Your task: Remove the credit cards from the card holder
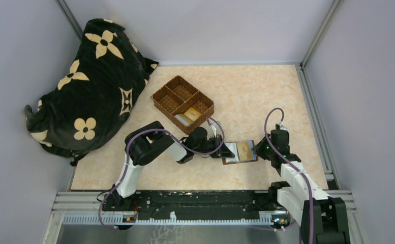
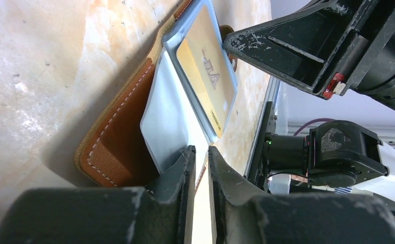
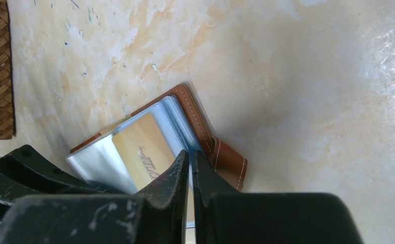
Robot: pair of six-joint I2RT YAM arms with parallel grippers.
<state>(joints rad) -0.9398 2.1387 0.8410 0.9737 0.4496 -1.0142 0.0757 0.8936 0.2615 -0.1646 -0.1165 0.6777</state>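
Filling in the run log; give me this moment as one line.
card holder: open | left gripper: pinching its edge | right gripper: pinching gold card sleeve

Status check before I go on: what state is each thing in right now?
Reddish-brown leather card holder: lying open on the table, clear sleeves fanned.
Gold-tan credit card: inside a clear sleeve, not out yet.
Left tool: shut on the holder's sleeve edge, it seems.
Right tool: shut on the holder's opposite edge, it seems.
Brown woven three-compartment basket: upright, loose cards in one compartment.
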